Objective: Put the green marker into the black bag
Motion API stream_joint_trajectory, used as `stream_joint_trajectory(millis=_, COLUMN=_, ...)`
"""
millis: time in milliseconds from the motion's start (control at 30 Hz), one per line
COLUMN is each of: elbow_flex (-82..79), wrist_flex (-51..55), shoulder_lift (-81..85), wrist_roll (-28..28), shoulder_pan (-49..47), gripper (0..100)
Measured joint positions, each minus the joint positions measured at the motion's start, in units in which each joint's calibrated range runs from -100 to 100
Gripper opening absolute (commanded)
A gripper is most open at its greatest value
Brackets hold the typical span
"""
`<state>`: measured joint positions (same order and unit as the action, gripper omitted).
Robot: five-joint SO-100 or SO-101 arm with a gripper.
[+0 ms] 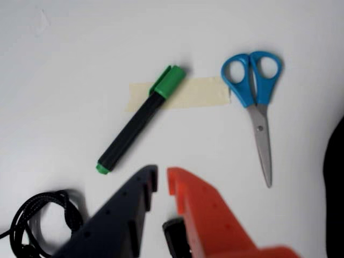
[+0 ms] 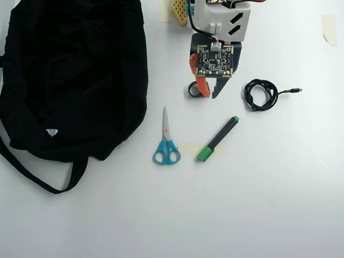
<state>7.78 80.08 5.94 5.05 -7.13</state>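
In the overhead view, your black bag [image 2: 75, 75] fills the left of the white counter [image 2: 258, 204]. Right of it lie the blue-handled scissors [image 2: 166, 142], then a strip of masking tape [image 2: 189, 149], with the green marker [image 2: 217, 138] slanting across the tape's right end, cap down. Your end effector [image 2: 210, 94] hangs above the marker, well apart from it, its fingers slightly parted and gripping nothing. Farthest right lies the coiled black cable [image 2: 262, 94].
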Motion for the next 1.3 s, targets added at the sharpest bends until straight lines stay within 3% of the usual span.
stream_joint_trajectory(millis=1000, elbow_flex=-1.8, wrist_flex=0.0, shoulder_lift=0.0, wrist_roll=0.0, shoulder_pan=-1.8, gripper=2)
stream_joint_trajectory(millis=1300, elbow_flex=-4.1, wrist_flex=-0.3, shoulder_lift=-0.1, wrist_roll=5.6, shoulder_pan=-1.7, gripper=2)
